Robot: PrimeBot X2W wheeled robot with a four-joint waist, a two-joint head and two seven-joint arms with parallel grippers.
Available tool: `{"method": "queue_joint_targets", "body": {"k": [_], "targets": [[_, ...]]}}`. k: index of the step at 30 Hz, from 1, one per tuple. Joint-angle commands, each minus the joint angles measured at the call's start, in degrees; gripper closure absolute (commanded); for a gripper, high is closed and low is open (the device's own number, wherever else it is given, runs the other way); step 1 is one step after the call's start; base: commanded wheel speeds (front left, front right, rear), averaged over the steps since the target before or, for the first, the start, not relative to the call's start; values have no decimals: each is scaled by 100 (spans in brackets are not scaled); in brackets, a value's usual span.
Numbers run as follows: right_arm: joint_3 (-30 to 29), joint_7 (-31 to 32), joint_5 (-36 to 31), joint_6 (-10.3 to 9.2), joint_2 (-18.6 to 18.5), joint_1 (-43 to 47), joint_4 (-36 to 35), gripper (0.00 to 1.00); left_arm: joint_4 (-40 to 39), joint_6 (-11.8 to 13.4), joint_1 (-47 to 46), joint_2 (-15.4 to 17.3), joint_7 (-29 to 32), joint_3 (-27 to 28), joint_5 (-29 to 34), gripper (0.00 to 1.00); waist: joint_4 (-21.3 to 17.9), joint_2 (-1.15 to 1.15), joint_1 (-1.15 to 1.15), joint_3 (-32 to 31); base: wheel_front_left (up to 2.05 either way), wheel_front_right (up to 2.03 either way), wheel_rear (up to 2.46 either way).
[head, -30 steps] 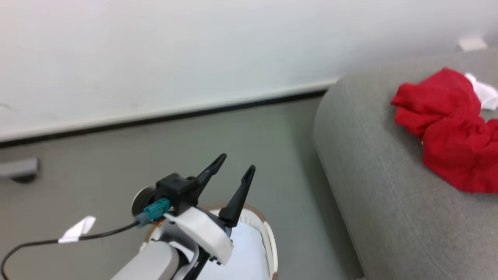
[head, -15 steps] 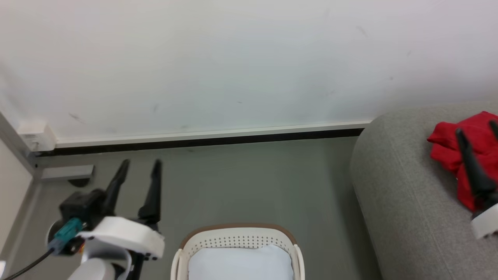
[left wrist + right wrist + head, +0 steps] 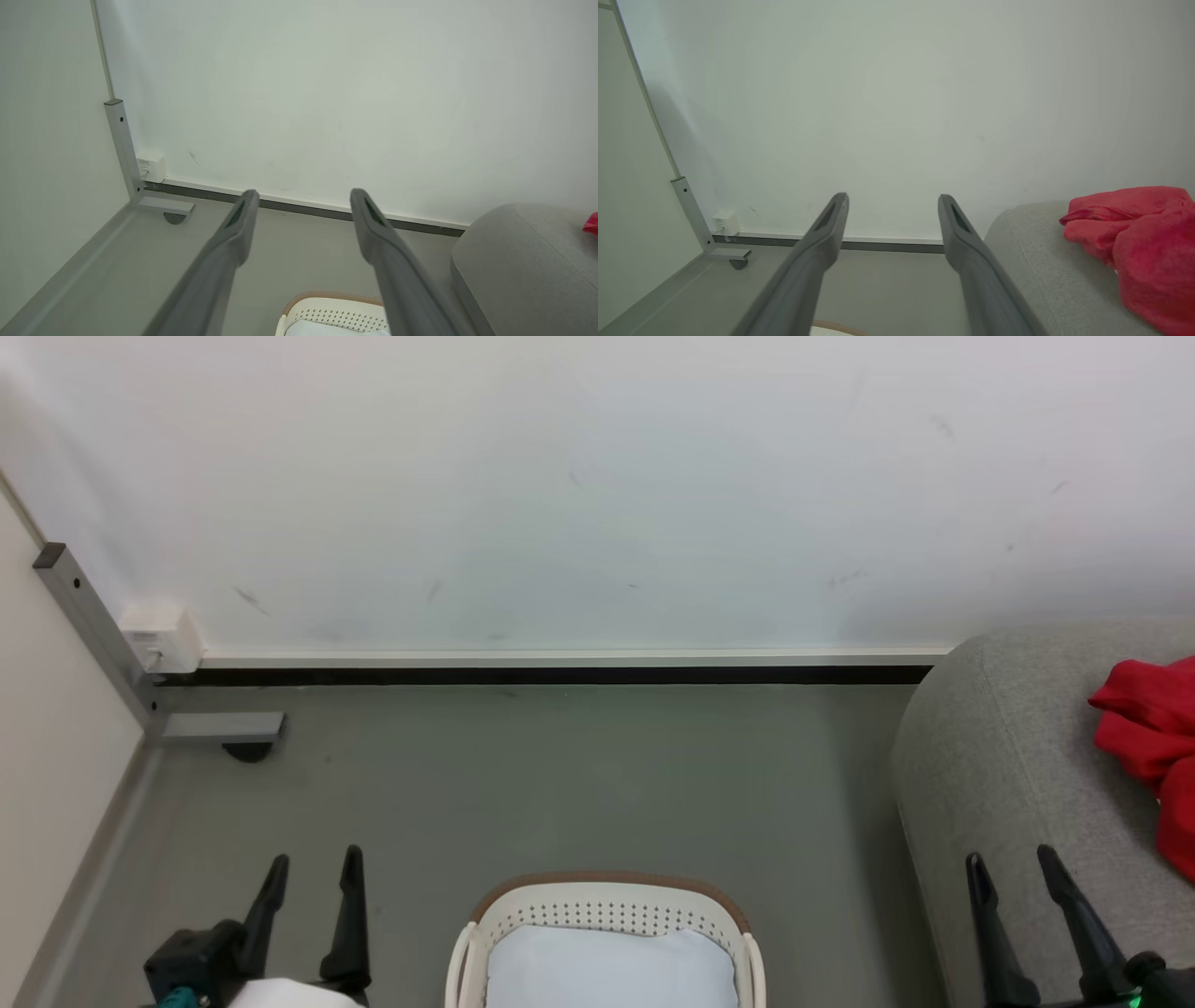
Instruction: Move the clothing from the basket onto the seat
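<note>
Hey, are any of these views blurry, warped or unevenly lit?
Head view: sharp, evenly lit, no glare. Left wrist view: the left gripper looks soft up close; the post leans, likely wide-lens warp. Right wrist view: the clothing is oversaturated, its folds washed out; the wall darkens toward the left.

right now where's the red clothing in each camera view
head view: clothing at the right edge, lying on the seat.
left wrist view: clothing is a red sliver at the far right edge, on the seat.
right wrist view: clothing large at lower right, on the seat.
shared landmark: the white wall box by the corner post, at the left in each view.
</note>
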Motion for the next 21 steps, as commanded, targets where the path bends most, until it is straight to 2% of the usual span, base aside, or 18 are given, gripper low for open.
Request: {"method": "queue_joint_targets", "body": {"k": [1,8,13,20,21], "targets": [[-54,-54,-80,-13,44,65,47,0,-45,-64,75,-72,-22,104,144,0,17,0,1,5,0,0,0],[105,-139,-198,-13,192,8,243,0,99,-509,336,-577,-20,680,739,0,1,0,1,-4,0,0,0],[153,-170,-181,-13,212,-122,293,0,238,-792,375,-819,-17,978,978,0,-17,0,1,-17,0,0,0],[154,-175,-123,-13,187,-150,311,0,415,-1067,400,-1066,-18,1279,1179,0,-35,0,1,-28,0,0,0],[159,-159,-155,1,234,-103,311,100,427,-1064,338,-1075,-14,1277,1130,100,-34,0,1,-29,0,0,0]]}}
